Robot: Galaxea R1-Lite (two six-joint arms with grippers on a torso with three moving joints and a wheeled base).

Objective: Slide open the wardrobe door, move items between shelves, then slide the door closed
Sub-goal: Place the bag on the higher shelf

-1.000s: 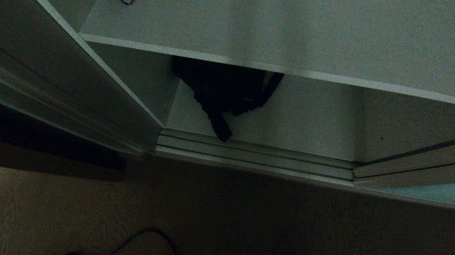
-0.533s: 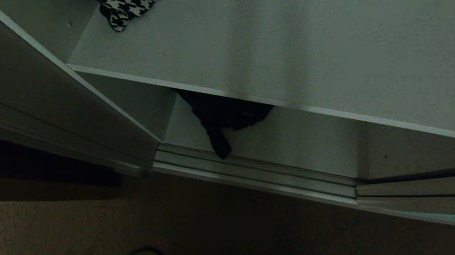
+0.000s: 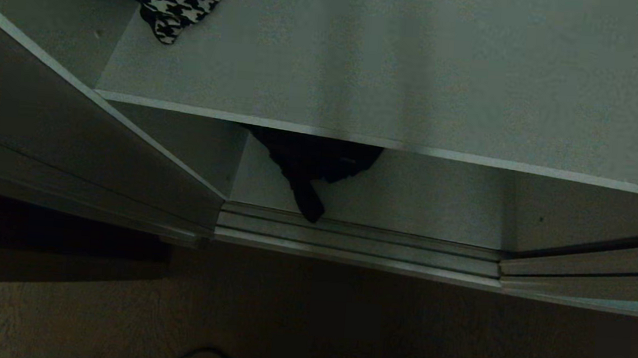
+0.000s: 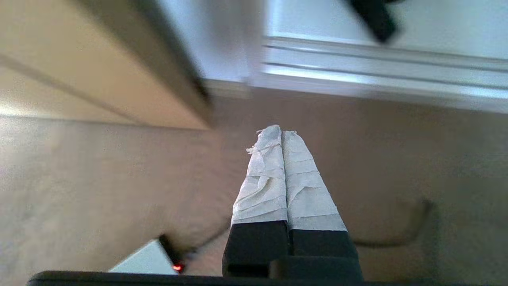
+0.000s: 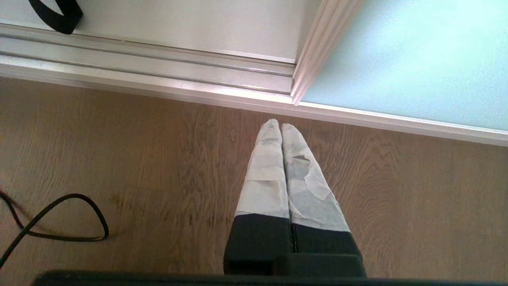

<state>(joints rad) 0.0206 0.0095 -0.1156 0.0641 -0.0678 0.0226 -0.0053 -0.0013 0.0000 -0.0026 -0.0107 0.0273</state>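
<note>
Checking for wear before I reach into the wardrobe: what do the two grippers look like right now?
Both look alike. The left gripper has two long tapering fingers wrapped in wrinkled white tape, fraying near one tip, on black bases. The right gripper has the same taped fingers, with a tape flap lifting on one. No cables or markings show.

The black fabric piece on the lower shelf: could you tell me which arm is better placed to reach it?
Probably the left: the black fabric piece lies left of the opening's centre, while the right claw hangs near the sliding door.
</note>
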